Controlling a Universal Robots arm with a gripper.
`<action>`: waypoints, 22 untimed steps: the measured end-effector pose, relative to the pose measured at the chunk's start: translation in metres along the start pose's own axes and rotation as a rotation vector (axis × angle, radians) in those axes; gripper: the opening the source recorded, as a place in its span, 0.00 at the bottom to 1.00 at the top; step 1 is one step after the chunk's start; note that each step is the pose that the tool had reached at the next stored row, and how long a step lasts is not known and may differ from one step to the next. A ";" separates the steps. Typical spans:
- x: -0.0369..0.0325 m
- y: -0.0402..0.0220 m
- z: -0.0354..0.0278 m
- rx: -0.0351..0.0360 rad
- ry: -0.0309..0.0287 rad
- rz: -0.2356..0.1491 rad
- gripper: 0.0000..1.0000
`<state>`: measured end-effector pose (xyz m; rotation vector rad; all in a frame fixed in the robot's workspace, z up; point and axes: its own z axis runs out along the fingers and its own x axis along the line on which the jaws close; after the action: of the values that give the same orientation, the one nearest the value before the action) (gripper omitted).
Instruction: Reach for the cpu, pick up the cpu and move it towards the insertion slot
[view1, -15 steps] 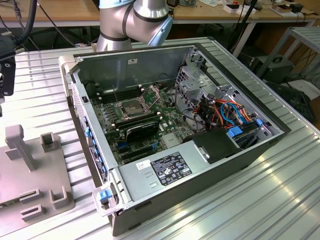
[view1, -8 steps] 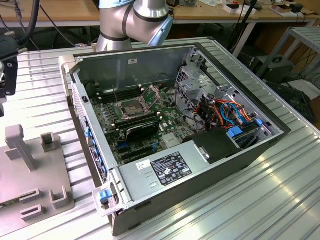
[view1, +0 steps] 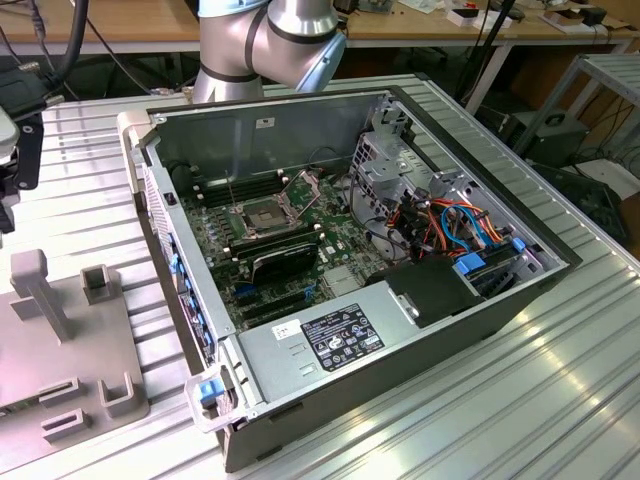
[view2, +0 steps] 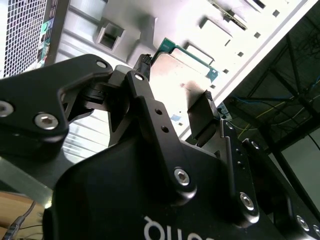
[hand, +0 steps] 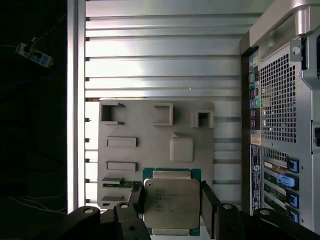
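**CPU pinched in the jaws above the grey fixture plate, well apart from the socket**

The gripper (hand: 171, 210) has the cpu (hand: 171, 204) between its two black fingers (hand: 208, 207). In both wrist views the jaws press on opposite edges of the chip, with its dull metal face turned towards the first wrist camera and the green board edge showing around it. Gripping by the edges leaves the face and the underside untouched, which suits a part with fine contacts.

In the first wrist view, the chip sits in front of the grey fixture plate (hand: 150, 130), a holder with raised blocks and rectangular recesses that lies on the ribbed aluminium worktop (hand: 160, 60). The chip has lifted clear of the plate.

The computer case (view1: 480, 300) lies open on its side beside the plate. In the exterior view, the insertion slot (view1: 262, 216) lies on the motherboard with its hinged metal frame raised, leaving the dark centre open to receive the part. The black expansion card (view1: 285, 258) sits just beside it.

Judgement: the pick is made; the carry to the socket is not done.
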<state>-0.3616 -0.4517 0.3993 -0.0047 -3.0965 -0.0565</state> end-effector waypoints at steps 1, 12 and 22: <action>-0.0006 0.0000 -0.0001 0.0000 0.0001 0.000 0.55; -0.0129 0.0001 -0.0006 0.0000 0.0001 0.000 0.55; -0.0251 0.0001 -0.0009 0.0001 0.0001 0.000 0.55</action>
<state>-0.3364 -0.4517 0.3990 -0.0047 -3.0964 -0.0563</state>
